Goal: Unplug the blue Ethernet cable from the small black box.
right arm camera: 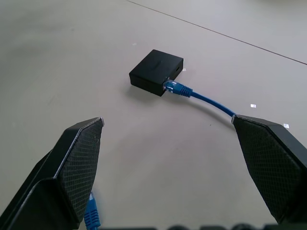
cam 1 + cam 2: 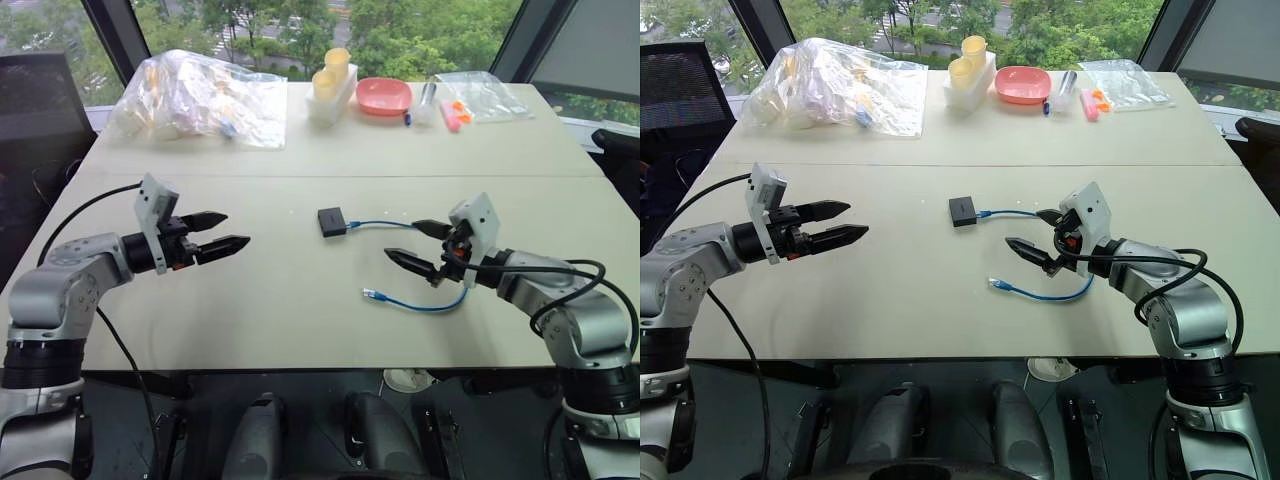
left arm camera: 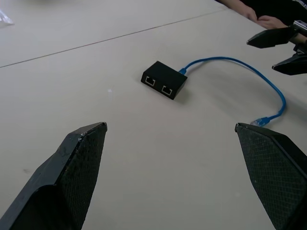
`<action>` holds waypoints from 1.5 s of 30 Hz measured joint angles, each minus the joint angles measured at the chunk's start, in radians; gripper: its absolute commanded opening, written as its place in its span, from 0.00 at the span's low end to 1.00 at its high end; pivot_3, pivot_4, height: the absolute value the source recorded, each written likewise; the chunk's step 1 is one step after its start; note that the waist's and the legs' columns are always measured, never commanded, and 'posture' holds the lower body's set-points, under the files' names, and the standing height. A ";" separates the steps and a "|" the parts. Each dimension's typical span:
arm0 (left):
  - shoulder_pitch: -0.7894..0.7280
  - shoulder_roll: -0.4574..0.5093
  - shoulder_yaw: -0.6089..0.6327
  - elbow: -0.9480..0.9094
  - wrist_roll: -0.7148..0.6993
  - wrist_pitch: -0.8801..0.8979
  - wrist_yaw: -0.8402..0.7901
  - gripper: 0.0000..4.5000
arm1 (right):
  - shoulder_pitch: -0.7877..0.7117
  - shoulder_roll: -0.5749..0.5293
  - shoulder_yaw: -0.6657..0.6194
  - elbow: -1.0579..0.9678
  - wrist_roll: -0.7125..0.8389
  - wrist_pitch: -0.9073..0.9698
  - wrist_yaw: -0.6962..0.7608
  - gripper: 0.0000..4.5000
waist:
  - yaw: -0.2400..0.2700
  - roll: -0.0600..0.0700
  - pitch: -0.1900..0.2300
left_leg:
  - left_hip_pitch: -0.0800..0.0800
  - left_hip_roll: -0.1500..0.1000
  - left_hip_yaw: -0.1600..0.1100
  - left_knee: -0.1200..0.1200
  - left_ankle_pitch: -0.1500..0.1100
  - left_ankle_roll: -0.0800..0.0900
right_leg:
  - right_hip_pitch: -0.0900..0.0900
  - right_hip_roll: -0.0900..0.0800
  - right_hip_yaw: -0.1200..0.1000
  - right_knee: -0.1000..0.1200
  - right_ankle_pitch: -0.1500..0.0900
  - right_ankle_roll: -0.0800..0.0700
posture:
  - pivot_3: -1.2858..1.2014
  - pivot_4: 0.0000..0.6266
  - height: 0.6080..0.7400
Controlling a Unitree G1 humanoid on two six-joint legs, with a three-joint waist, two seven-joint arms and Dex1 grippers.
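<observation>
Presently at approach: both the left gripper [image 2: 228,231] and right gripper [image 2: 412,243] stand apart and empty, the small black box [image 2: 332,221] between them with the blue Ethernet cable [image 1: 204,98] apparently seated; next, one holds the box, the other draws the plug.

Daylight is coming through large windows [image 2: 300,25] showing green trees beyond the far edge of a pale beige tabletop [image 2: 300,320]; dark frames are dividing the glass.

Cable [image 2: 425,300]: bright blue; box [image 2: 332,221]: matte black. Table [image 2: 250,330]: pale beige. Bowl [image 2: 384,96] at far edge: salmon pink; gripper fingers [image 3: 79,167]: black, cross-hatched texture.
</observation>
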 measured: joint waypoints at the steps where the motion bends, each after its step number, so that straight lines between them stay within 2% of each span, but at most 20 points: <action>1: 0.000 0.000 0.000 0.000 0.000 0.000 0.000 1.00 | 0.002 0.001 0.000 -0.001 0.000 0.000 -0.001 1.00 | 0.000 0.000 0.000 | 0.000 0.000 0.000 0.000 0.000 0.000 | 0.000 0.000 0.000 0.000 0.000 0.000 | 0.52 0.24 1.00; 17: -0.016 -0.002 -0.003 0.003 0.007 -0.004 0.002 1.00 | -0.013 0.001 0.016 0.001 -0.002 -0.001 0.001 1.00 | 0.000 0.000 0.000 | 0.000 0.000 0.000 -0.001 0.000 0.000 | 0.000 0.000 0.000 -0.001 0.000 0.000 | 0.52 0.24 1.00; 20: -0.059 0.014 -0.032 0.056 0.034 -0.023 -0.037 1.00 | -0.051 0.001 0.063 0.044 -0.037 -0.032 0.024 1.00 | 0.000 0.000 0.000 | 0.000 0.000 0.000 -0.001 0.000 0.000 | 0.000 0.000 0.000 -0.001 0.000 0.000 | 0.52 0.24 1.00; 24: -0.187 0.078 -0.169 0.145 0.083 -0.057 -0.250 1.00 | -0.281 0.009 0.243 0.266 -0.185 -0.175 0.128 1.00 | -0.009 0.001 0.001 | 0.000 0.000 0.002 0.001 0.000 0.000 | -0.001 0.001 0.000 -0.001 0.000 0.000 | 0.52 0.24 1.00; 27: -0.234 0.147 -0.248 0.171 0.090 -0.058 -0.447 1.00 | -0.472 0.077 0.357 0.554 -0.289 -0.309 0.239 1.00 | -0.014 0.000 0.001 | -0.001 0.002 0.003 -0.003 0.000 0.000 | -0.003 0.004 0.000 -0.002 0.002 -0.003 | 0.52 0.24 1.00; 29: -0.256 0.153 -0.263 0.196 0.103 -0.078 -0.494 1.00 | -0.559 0.124 0.391 0.746 -0.332 -0.383 0.297 1.00 | -0.008 0.000 0.001 | -0.001 0.002 0.002 -0.008 0.000 0.000 | -0.006 0.004 0.000 -0.002 0.002 -0.002 | 0.52 0.24 1.00; 33: -0.257 0.119 -0.237 0.215 0.107 -0.084 -0.463 1.00 | -0.762 0.222 0.426 1.165 -0.425 -0.545 0.371 1.00 | -0.006 0.000 0.001 | -0.008 0.002 0.002 -0.009 0.000 0.000 | -0.013 0.005 0.001 0.001 0.004 0.002 | 0.52 0.24 1.00; 35: -0.223 0.110 -0.208 0.179 0.094 -0.072 -0.431 1.00 | -0.832 0.252 0.427 1.310 -0.468 -0.608 0.384 1.00 | -0.008 0.000 0.001 | -0.008 0.002 0.002 -0.010 0.000 0.000 | -0.013 0.005 0.001 0.001 0.004 0.003 | 0.52 0.24 1.00; 38: -0.140 0.108 -0.165 0.102 0.074 -0.048 -0.379 1.00 | -0.886 0.274 0.423 1.473 -0.523 -0.664 0.395 1.00 | -0.010 0.001 0.001 | -0.008 0.002 0.002 -0.011 0.000 0.000 | -0.013 0.004 0.001 0.001 0.003 0.003 | 0.52 0.24 1.00; 41: -0.059 0.107 -0.123 0.038 0.058 -0.027 -0.330 1.00 | -0.900 0.277 0.415 1.542 -0.557 -0.691 0.424 1.00 | -0.010 0.001 0.001 | -0.006 0.002 0.003 -0.011 0.000 0.000 | -0.013 0.004 0.001 0.003 0.003 0.003 | 0.52 0.24 1.00; 43: -0.025 0.109 -0.098 0.004 0.041 -0.014 -0.304 1.00 | -0.916 0.278 0.415 1.567 -0.585 -0.701 0.449 0.87 | -0.008 0.001 0.001 | -0.005 0.002 0.002 -0.010 0.001 -0.002 | -0.012 0.004 0.001 0.005 0.003 0.003 | 0.52 0.24 1.00; 45: 0.007 0.115 -0.057 -0.031 0.022 0.004 -0.278 1.00 | -0.916 0.287 0.413 1.576 -0.608 -0.730 0.451 0.69 | -0.010 0.001 0.001 | -0.003 0.002 0.002 -0.010 0.002 -0.003 | -0.011 0.004 0.002 0.005 0.003 0.002 | 0.52 0.24 1.00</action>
